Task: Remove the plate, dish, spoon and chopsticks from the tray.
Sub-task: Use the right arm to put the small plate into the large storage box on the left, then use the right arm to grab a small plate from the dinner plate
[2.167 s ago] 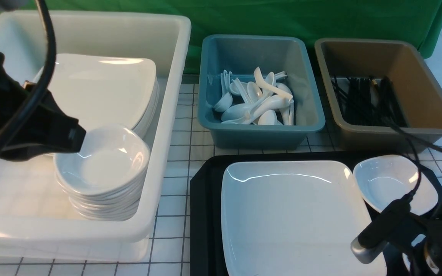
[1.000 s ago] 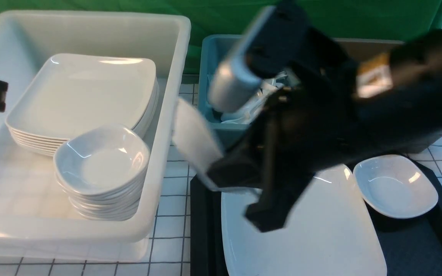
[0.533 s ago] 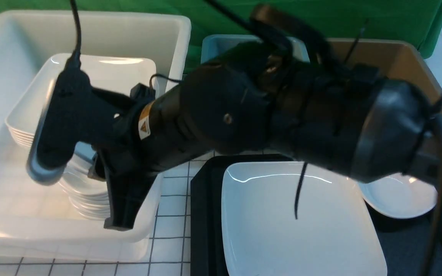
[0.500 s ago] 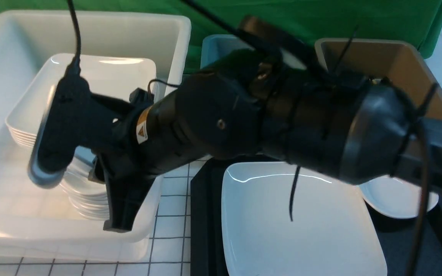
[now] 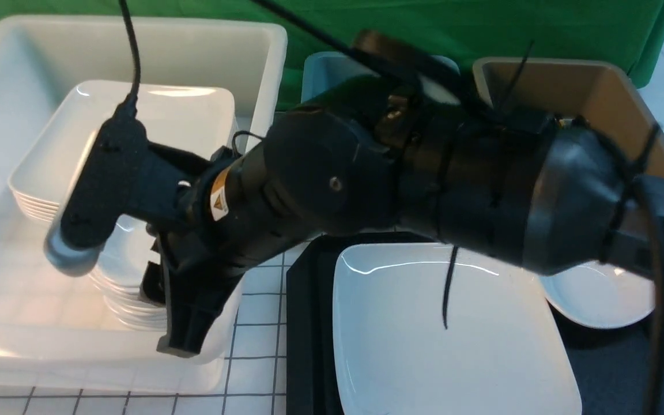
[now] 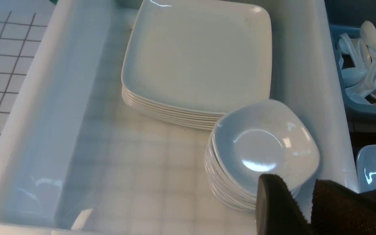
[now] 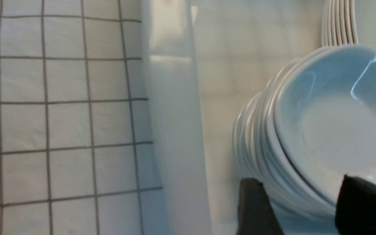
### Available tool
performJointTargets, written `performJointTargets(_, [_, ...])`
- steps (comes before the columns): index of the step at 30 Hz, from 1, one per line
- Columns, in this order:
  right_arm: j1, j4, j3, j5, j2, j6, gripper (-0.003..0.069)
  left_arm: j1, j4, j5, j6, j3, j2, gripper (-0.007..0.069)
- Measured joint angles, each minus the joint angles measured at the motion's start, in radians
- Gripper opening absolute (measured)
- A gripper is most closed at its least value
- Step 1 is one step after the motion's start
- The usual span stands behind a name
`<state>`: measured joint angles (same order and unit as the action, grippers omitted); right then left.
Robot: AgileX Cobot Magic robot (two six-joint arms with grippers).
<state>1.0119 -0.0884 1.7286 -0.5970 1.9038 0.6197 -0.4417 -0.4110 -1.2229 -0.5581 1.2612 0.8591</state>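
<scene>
The large white plate [image 5: 436,340] lies on the black tray [image 5: 309,323]. A small white dish [image 5: 597,300] sits on the tray's right side, partly hidden by my right arm. That arm reaches across into the white tub [image 5: 251,63]. My right gripper [image 5: 165,305] is open, its jaws wide apart on either side of the rim of the stacked small dishes [image 7: 331,124]. The top dish sits slightly tilted on the stack. My left gripper [image 6: 300,192] is partly open and empty, beside the same stack [image 6: 259,147]. No spoon or chopsticks show on the tray.
The white tub also holds a stack of large plates [image 5: 153,127]. The blue tub of spoons [image 6: 370,65] and the brown tub [image 5: 614,98] stand behind the tray, largely hidden by my right arm. The table is white with a grid pattern [image 5: 257,346].
My right arm swung from the tray's right side across to the white tub and has settled higher at the dish stack. My left arm has left the front view.
</scene>
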Motion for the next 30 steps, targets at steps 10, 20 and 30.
performJointTargets(10, [-0.033, 0.328, -0.001, -0.535, -0.325, -0.304, 0.0045, 0.0, 0.04, -0.002, 0.047, 0.0, 0.0, 0.0177])
performJointTargets(20, [-0.464, 0.356, -0.377, -0.533, -0.609, -0.463, 0.003, 0.0, 0.498, 0.044, 0.41, -0.154, 0.061, 0.0109])
performJointTargets(30, [-0.776, 0.283, -0.649, -0.497, -0.557, -0.547, 0.0032, 0.107, 0.422, 0.125, 0.479, -0.219, 0.302, 0.0004])
